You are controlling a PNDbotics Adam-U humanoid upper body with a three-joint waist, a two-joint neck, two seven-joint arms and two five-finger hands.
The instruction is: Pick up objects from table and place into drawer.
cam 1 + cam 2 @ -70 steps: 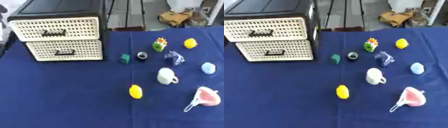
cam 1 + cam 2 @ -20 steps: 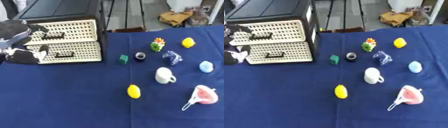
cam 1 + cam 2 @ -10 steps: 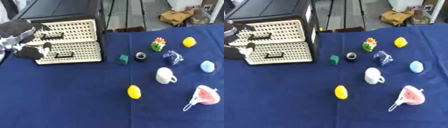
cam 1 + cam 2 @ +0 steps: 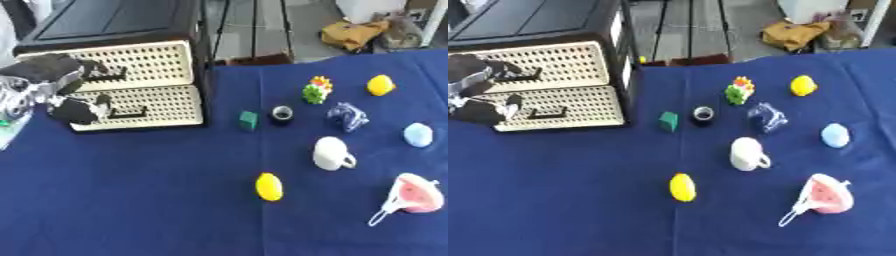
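Left robot hand: the black and silver left robot hand [image 4: 54, 87] was at the front of the cream perforated two-drawer cabinet [image 4: 149, 85], fingers curled near the black handle of the upper drawer [image 4: 140, 62]; whether they gripped the handle could not be told.
Right robot hand: not visible in either view.
Drawers: the upper drawer and the lower drawer [image 4: 153, 107] both looked closed.
Writing: no label or lettering could be read on anything.
Objects on the desk: all lay on the blue-cloth desk [image 4: 131, 200], well apart from the cabinet: a small green cube [image 4: 248, 120], just beside it a black ring-shaped roll [image 4: 282, 114], a green, yellow and red block toy [image 4: 317, 90], a yellow rounded toy [image 4: 381, 85], a crumpled dark blue piece [image 4: 347, 116], a pale blue rounded thing [image 4: 418, 134], a white mug [image 4: 332, 153], a yellow egg-shaped thing [image 4: 269, 186], and a pink and white strainer-like thing [image 4: 409, 197].
In the way: the green cube lay nearest the cabinet, to the right of the lower drawer.
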